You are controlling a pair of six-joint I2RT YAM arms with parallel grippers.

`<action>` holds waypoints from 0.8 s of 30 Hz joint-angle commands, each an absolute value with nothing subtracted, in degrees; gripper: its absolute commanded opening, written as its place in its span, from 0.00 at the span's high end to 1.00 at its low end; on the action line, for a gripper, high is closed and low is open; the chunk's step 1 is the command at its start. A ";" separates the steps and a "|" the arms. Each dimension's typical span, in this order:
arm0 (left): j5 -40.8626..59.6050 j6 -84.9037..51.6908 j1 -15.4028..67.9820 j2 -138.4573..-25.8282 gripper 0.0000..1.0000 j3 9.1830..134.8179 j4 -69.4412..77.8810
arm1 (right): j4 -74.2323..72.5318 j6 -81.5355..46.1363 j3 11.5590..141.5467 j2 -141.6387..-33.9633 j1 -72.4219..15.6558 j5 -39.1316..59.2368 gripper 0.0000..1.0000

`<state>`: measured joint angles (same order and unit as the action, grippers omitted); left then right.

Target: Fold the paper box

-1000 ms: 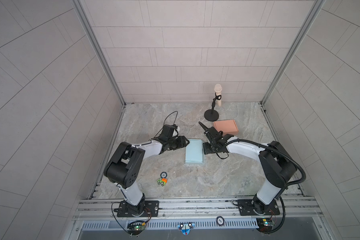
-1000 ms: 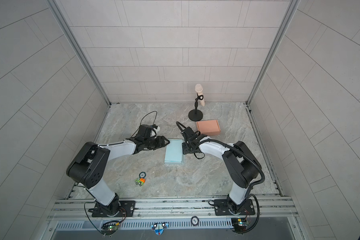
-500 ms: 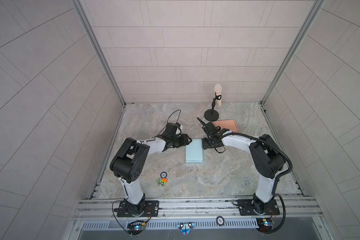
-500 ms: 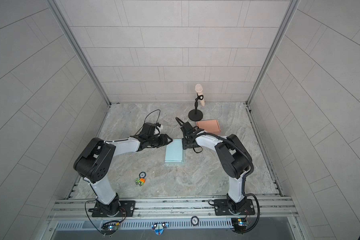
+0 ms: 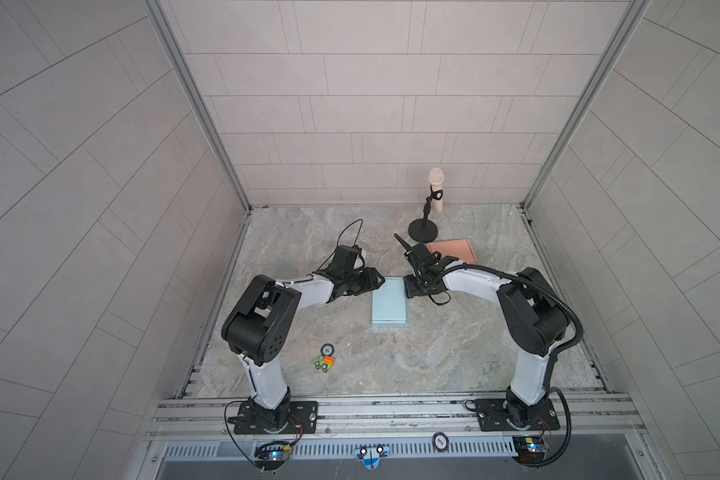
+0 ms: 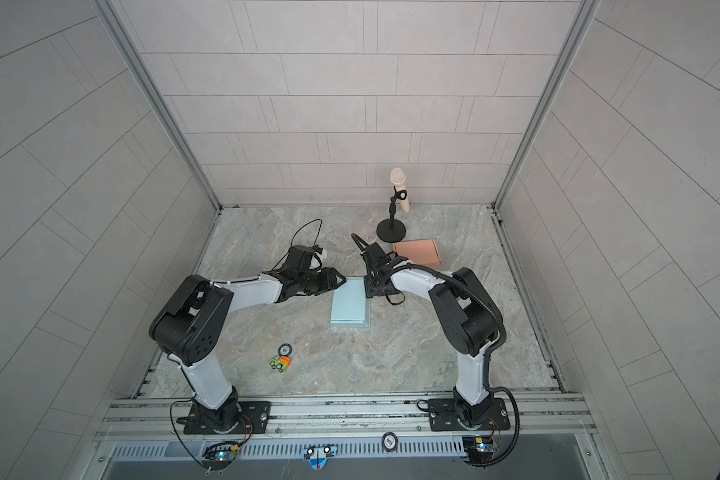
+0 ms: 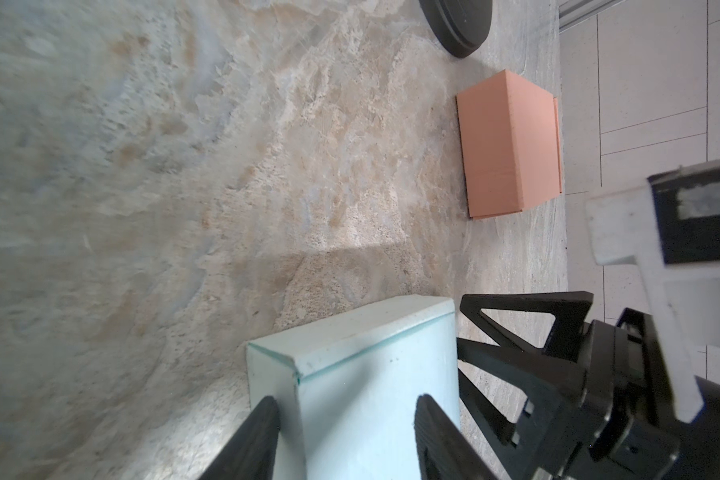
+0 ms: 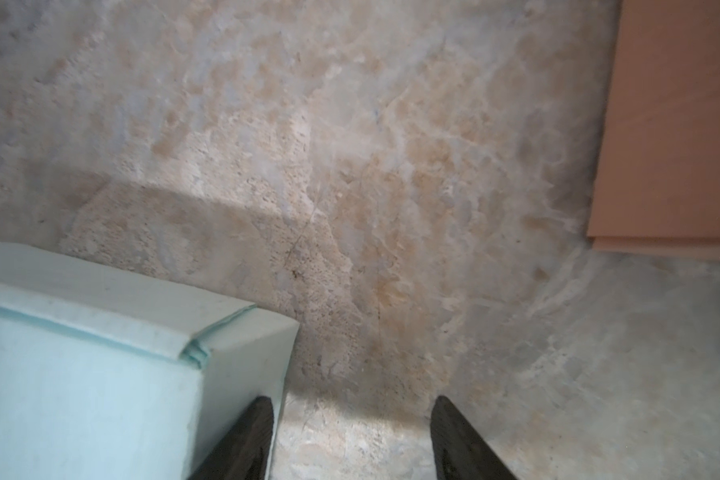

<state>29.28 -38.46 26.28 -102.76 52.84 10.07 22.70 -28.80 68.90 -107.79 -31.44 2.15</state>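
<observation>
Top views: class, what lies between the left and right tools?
The far end of the light blue paper box, between left tool and right tool; both top views show it.

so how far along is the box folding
Done: the light blue box lies closed on the table, no flap sticking up. The pink box behind it is also folded shut.
In hand: nothing is gripped. The left gripper and right gripper sit by the blue box's far corners, jaws open.
Left: probably only pulling the arms clear, though its hidden sides can't be checked.
</observation>
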 commanded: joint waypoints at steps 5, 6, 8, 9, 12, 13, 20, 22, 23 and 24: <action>33.06 -39.50 26.60 -101.71 0.44 49.96 13.93 | 19.55 -28.93 65.84 -104.81 -32.05 4.35 0.36; 33.25 -39.65 25.91 -101.11 0.44 49.08 14.46 | 19.60 -28.94 64.66 -103.82 -31.69 3.93 0.36; 33.15 -38.98 24.52 -98.88 0.43 47.16 14.29 | 20.26 -28.87 61.86 -101.26 -30.94 3.03 0.36; 32.79 -38.13 24.35 -97.75 0.41 46.64 13.08 | 20.74 -28.85 60.91 -100.11 -30.92 2.46 0.36; 31.10 -34.76 25.03 -94.01 0.37 45.13 8.46 | 21.01 -29.76 57.59 -96.74 -31.28 2.20 0.36; 30.78 -34.31 25.41 -92.74 0.37 44.11 7.81 | 20.99 -30.32 56.76 -95.88 -31.73 2.20 0.36; 29.02 -34.80 28.29 -86.02 0.38 37.44 6.43 | 21.14 -33.83 53.55 -94.24 -35.91 1.85 0.36; 28.76 -35.32 31.15 -85.67 0.38 36.75 6.60 | 20.92 -34.44 53.00 -94.61 -36.52 2.08 0.37; 28.73 -36.12 31.77 -85.56 0.39 36.29 7.22 | 20.83 -34.69 52.79 -94.68 -36.79 2.20 0.37; 28.74 -36.82 32.10 -85.49 0.39 35.83 8.04 | 20.76 -34.87 52.60 -94.69 -37.17 2.20 0.37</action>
<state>29.56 -36.21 30.76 -86.46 37.06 8.05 20.36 -32.84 53.15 -95.02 -36.64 2.79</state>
